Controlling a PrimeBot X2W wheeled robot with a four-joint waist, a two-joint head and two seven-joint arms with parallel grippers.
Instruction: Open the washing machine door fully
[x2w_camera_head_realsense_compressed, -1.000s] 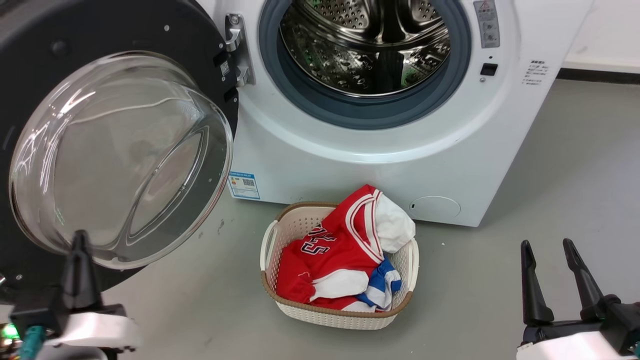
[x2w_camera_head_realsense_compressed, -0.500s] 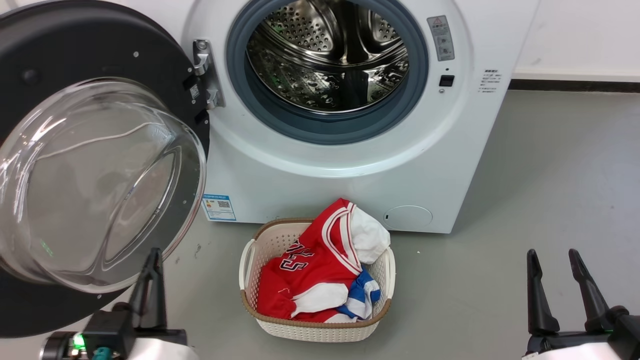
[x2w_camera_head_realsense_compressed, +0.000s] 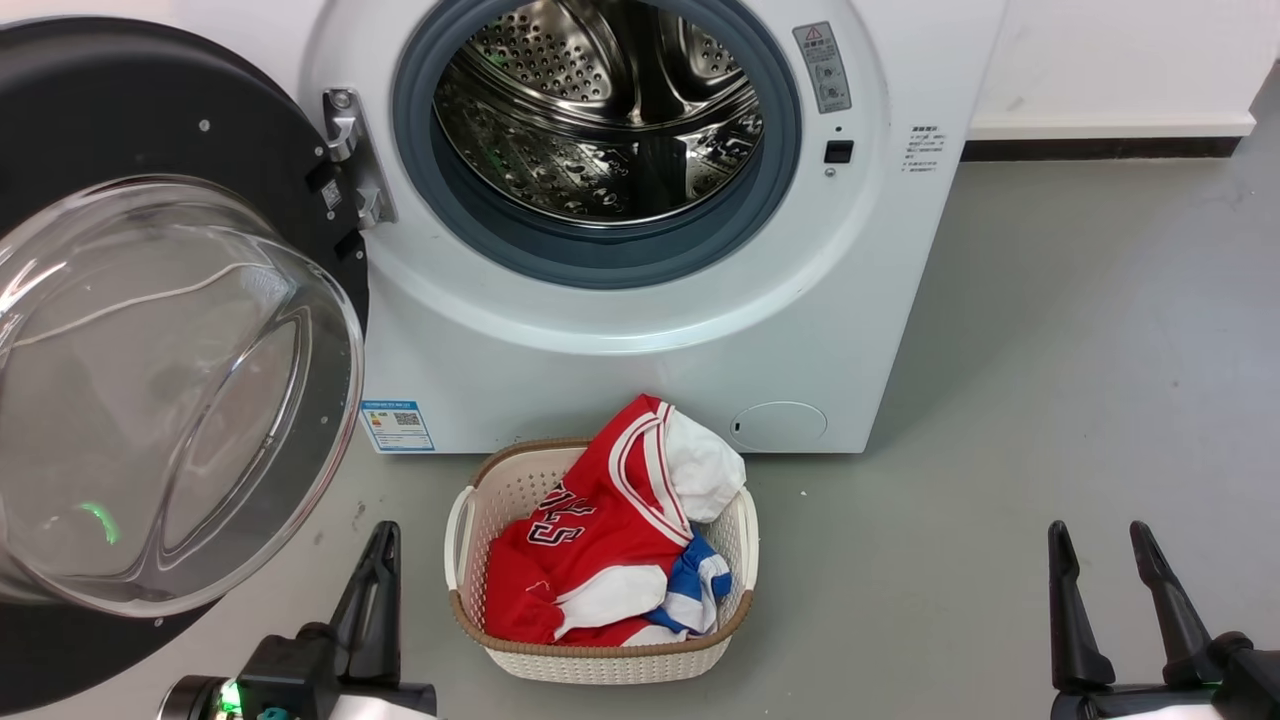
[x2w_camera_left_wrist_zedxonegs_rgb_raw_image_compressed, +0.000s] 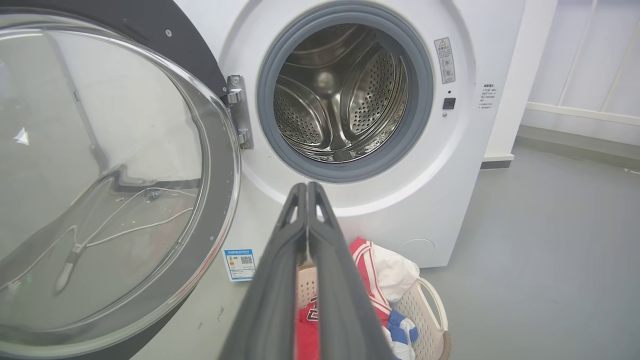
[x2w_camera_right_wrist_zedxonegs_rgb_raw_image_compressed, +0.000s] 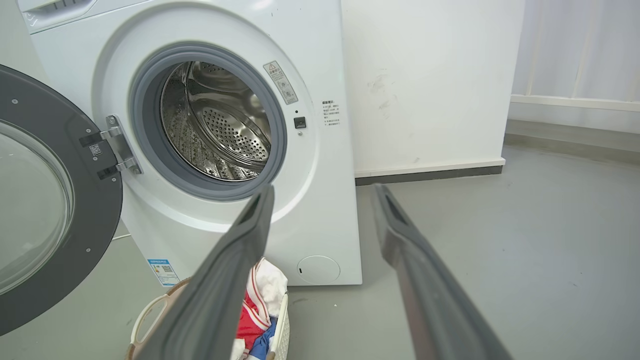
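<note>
**Door stands wide open, both grippers off it**

Your left gripper (x2w_camera_head_realsense_compressed: 385, 540) sits low with its two dark fingers pressed together tip to tip, pinching nothing. The washing machine door (x2w_camera_head_realsense_compressed: 170, 350) hangs open up and to the left of those closed fingers, and its clear glass bowl bulges toward you. Its black rim comes near the fingertips but is apart from them, with a strip of grey floor (x2w_camera_head_realsense_compressed: 1050, 350) showing between.

Look down the left wrist view: the closed tips point at the lower lip of the grey gasket (x2w_camera_head_realsense_compressed: 480, 220). The steel drum (x2w_camera_head_realsense_compressed: 600, 110) is just above them and the door is off to their left. The metal hinge (x2w_camera_head_realsense_compressed: 350, 150) ties the door to the washing machine (x2w_camera_head_realsense_compressed: 640, 340), up and a little left of the tips. The blue label (x2w_camera_head_realsense_compressed: 397, 425) sits below and to the left of them.

Over to your right gripper (x2w_camera_head_realsense_compressed: 1097, 535): its fingers are spread wide and empty. The machine lies up and to the left of that gap, well apart from it. The round filter cap (x2w_camera_head_realsense_compressed: 778, 425) is low on the front panel, also up and left of those jaws.

Between your two grippers, the laundry basket (x2w_camera_head_realsense_compressed: 600, 665) rests on the floor just right of the left fingers. A red jersey (x2w_camera_head_realsense_compressed: 590, 510) is heaped inside it, and the basket touches neither gripper.
</note>
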